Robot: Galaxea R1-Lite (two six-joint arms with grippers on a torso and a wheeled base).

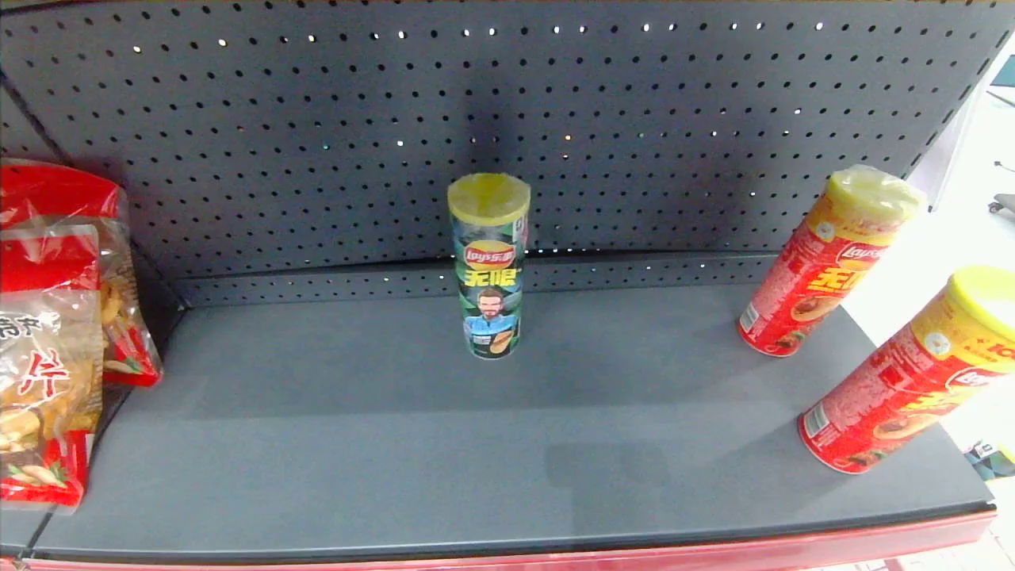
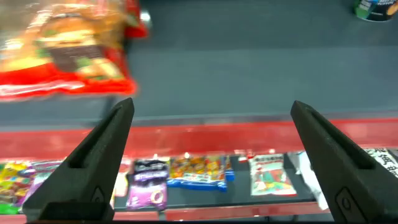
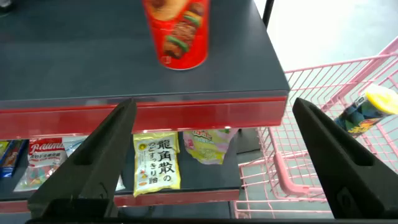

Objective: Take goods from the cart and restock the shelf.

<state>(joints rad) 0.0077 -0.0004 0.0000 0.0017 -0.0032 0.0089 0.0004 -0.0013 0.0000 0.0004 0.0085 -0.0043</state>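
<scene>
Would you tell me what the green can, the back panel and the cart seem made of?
The green can looks like glossy printed cardboard, with a yellow lid, probably plastic. The back panel seems matte dark painted metal, punched with even holes. The cart looks like pink coated wire in a thin grid.

Head view: close, looking down onto the shelf.
Wrist views: lower, facing the shelf's red front edge.
Shared: the shelf.

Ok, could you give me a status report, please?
Left gripper, right gripper open, empty. Green can upright at shelf centre; second can in cart. Two red cans far right.
</scene>
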